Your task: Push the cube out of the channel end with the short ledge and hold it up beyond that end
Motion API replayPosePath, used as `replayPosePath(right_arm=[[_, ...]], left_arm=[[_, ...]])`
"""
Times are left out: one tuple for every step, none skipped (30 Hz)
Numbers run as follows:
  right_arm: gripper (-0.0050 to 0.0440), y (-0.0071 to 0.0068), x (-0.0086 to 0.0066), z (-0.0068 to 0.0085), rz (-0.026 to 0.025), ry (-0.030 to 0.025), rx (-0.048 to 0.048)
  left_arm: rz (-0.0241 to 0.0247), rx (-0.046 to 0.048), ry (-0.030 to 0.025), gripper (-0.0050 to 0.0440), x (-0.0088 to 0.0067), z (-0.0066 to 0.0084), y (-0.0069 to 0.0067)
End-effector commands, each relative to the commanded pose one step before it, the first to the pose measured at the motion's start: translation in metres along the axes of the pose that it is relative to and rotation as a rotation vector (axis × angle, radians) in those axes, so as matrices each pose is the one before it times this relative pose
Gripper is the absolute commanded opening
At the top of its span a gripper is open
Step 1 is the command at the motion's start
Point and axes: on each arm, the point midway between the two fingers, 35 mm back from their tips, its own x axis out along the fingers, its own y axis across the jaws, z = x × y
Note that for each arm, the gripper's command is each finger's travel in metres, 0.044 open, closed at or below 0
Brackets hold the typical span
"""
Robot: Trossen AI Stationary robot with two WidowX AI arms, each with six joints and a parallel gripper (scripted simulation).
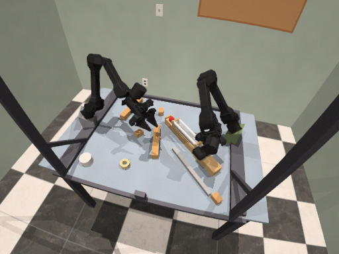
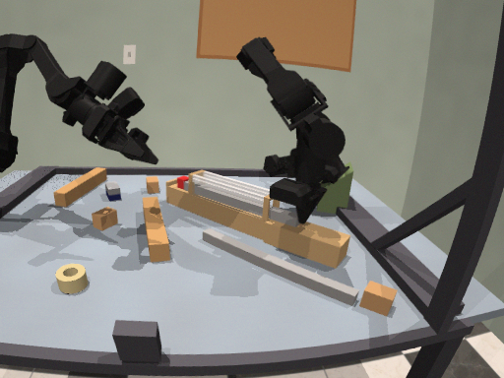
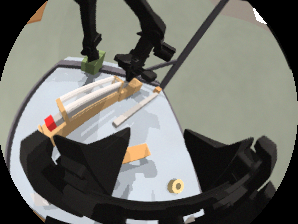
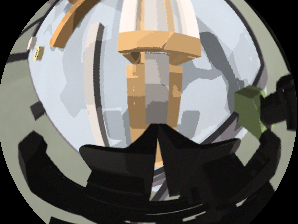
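Note:
The red cube (image 1: 171,118) (image 2: 182,182) (image 3: 50,122) sits beyond the white-barred roof (image 1: 188,130) (image 2: 236,186), on the ledge at the far-left end of the wooden channel (image 1: 212,165) (image 2: 310,246) (image 4: 134,95), near its lip. A grey rod (image 4: 157,95) lies inside the channel. My right gripper (image 2: 302,221) (image 4: 157,124) is shut and empty, its tips at the rod's near end in the open stretch outside the roof. My left gripper (image 1: 153,128) (image 2: 157,162) (image 3: 158,132) is open and empty, in the air left of the cube's end.
A loose grey bar (image 1: 192,172) (image 2: 281,268) lies alongside the channel, with an orange block (image 1: 216,198) (image 2: 378,298) at its end. A long orange block (image 1: 155,142) (image 2: 157,231) lies below my left gripper. A yellow ring (image 1: 124,162) (image 2: 72,279) and a green block (image 2: 337,192) (image 4: 248,107) stand farther off.

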Motion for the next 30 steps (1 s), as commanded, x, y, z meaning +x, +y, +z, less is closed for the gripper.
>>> replayPosePath(right_arm=[[0.0000, 0.00631, -0.01059, -0.00112, 0.02279, 0.01479, 0.01625], [0.0000, 0.00037, -0.00151, -0.00053, 0.00057, 0.00148, 0.00026], [0.0000, 0.00024, -0.00144, -0.00051, 0.00016, 0.00134, -0.00002], [0.0000, -0.00013, 0.00162, 0.00023, -0.00032, -0.00011, 0.00031], [0.0000, -0.00045, 0.00096, 0.00039, -0.00086, -0.00203, -0.00118], [0.0000, 0.00000, 0.00000, 0.00000, 0.00000, 0.00000, 0.00000], [0.0000, 0.00000, 0.00000, 0.00000, 0.00000, 0.00000, 0.00000], [0.0000, 0.00000, 0.00000, 0.00000, 0.00000, 0.00000, 0.00000], [0.0000, 0.00000, 0.00000, 0.00000, 0.00000, 0.00000, 0.00000], [0.0000, 0.00057, -0.01239, -0.00003, 0.00050, 0.00108, 0.00250], [0.0000, 0.00048, -0.00481, -0.00038, 0.00200, 0.00187, 0.00035], [0.0000, 0.00062, -0.00455, -0.00035, 0.00204, 0.00175, 0.00129], [0.0000, 0.00039, -0.00434, -0.00016, 0.00090, 0.00091, 0.00094], [0.0000, 0.00010, -0.00418, 0.00001, -0.00005, 0.00030, 0.00045], [0.0000, -0.00006, -0.00406, 0.00005, -0.00056, 0.00001, 0.00017], [0.0000, -0.00010, -0.00399, -0.00001, -0.00068, 0.00003, 0.00004], [0.0000, -0.00010, -0.00397, -0.00006, -0.00069, 0.00006, -0.00004], [0.0000, -0.00009, -0.00398, -0.00008, -0.00065, 0.00009, -0.00008], [0.0000, -0.00007, -0.00400, -0.00009, -0.00055, 0.00015, -0.00006], [0.0000, -0.00005, -0.00401, -0.00010, -0.00049, 0.00017, -0.00004], [0.0000, -0.00003, -0.00400, -0.00012, -0.00044, 0.00019, -0.00004], [0.0000, -0.00004, -0.00397, -0.00013, -0.00052, 0.00013, -0.00009], [0.0000, -0.00060, 0.00451, 0.00005, -0.00107, -0.00165, -0.00265], [0.0000, 0.00000, 0.00000, 0.00000, 0.00000, 0.00000, 0.00000], [0.0000, 0.00000, 0.00000, 0.00000, 0.00000, 0.00000, 0.00000], [0.0000, -0.00002, -0.01169, -0.00009, -0.00258, 0.00008, 0.00131], [0.0000, 0.00034, -0.00475, -0.00040, 0.00182, 0.00212, 0.00038], [0.0000, 0.00042, -0.00440, -0.00042, 0.00135, 0.00149, 0.00073], [0.0000, 0.00003, -0.00144, -0.00027, -0.00047, -0.00038, -0.00080], [0.0000, -0.00089, 0.00728, 0.00017, -0.00152, -0.00235, -0.00220]], left_arm=[[-0.00106, -0.00301, -0.02401, 0.0327, -0.00198, 0.00890, -0.00038], [0.00000, 0.00000, 0.00000, 0.0327, 0.00000, 0.00000, 0.00000], [0.00000, 0.00000, 0.00000, 0.0327, 0.00000, 0.00000, 0.00000], [0.00000, 0.00000, 0.00000, 0.0327, 0.00000, 0.00000, 0.00000], [0.00000, 0.00000, 0.00000, 0.0327, 0.00000, 0.00000, 0.00000], [0.00000, 0.00000, 0.00000, 0.0327, 0.00000, 0.00000, 0.00000], [0.00000, 0.00000, 0.00000, 0.0327, 0.00000, 0.00000, 0.00000], [0.00000, 0.00000, 0.00000, 0.0327, 0.00000, 0.00000, 0.00000], [0.00000, 0.00000, 0.00000, 0.0327, 0.00000, 0.00000, 0.00000], [0.00000, 0.00000, 0.00000, 0.0327, 0.00000, 0.00000, 0.00000], [0.00000, 0.00000, 0.00000, 0.0327, 0.00000, 0.00000, 0.00000], [0.00000, 0.00000, 0.00000, 0.0327, 0.00000, 0.00000, 0.00000], [0.00000, 0.00000, 0.00000, 0.0327, 0.00000, 0.00000, 0.00000], [0.00000, 0.00000, 0.00000, 0.0327, 0.00000, 0.00000, 0.00000], [0.00000, 0.00000, 0.00000, 0.0327, 0.00000, 0.00000, 0.00000], [0.00000, 0.00000, 0.00000, 0.0327, 0.00000, 0.00000, 0.00000], [0.00000, 0.00000, 0.00000, 0.0327, 0.00000, 0.00000, 0.00000], [0.00000, 0.00000, 0.00000, 0.0327, 0.00000, 0.00000, 0.00000], [0.00000, 0.00000, 0.00000, 0.0327, 0.00000, 0.00000, 0.00000], [0.00000, 0.00000, 0.00000, 0.0327, 0.00000, 0.00000, 0.00000], [0.00000, 0.00000, 0.00000, 0.0327, 0.00000, 0.00000, 0.00000], [0.00000, 0.00000, 0.00000, 0.0327, 0.00000, 0.00000, 0.00000], [0.00000, 0.00000, 0.00000, 0.0327, 0.00000, 0.00000, 0.00000], [0.00000, 0.00000, 0.00000, 0.0327, 0.00000, 0.00000, 0.00000], [0.00000, 0.00000, 0.00000, 0.0327, 0.00000, 0.00000, 0.00000], [0.00000, 0.00000, 0.00000, 0.0327, 0.00000, 0.00000, 0.00000], [0.00000, 0.00000, 0.00000, 0.0327, 0.00000, 0.00000, 0.00000], [0.00000, 0.00000, 0.00000, 0.0327, 0.00000, 0.00000, 0.00000], [0.00000, 0.00000, 0.00000, 0.0327, 0.00000, 0.00000, 0.00000], [0.00000, 0.00000, 0.00000, 0.0327, 0.00000, 0.00000, 0.00000]])
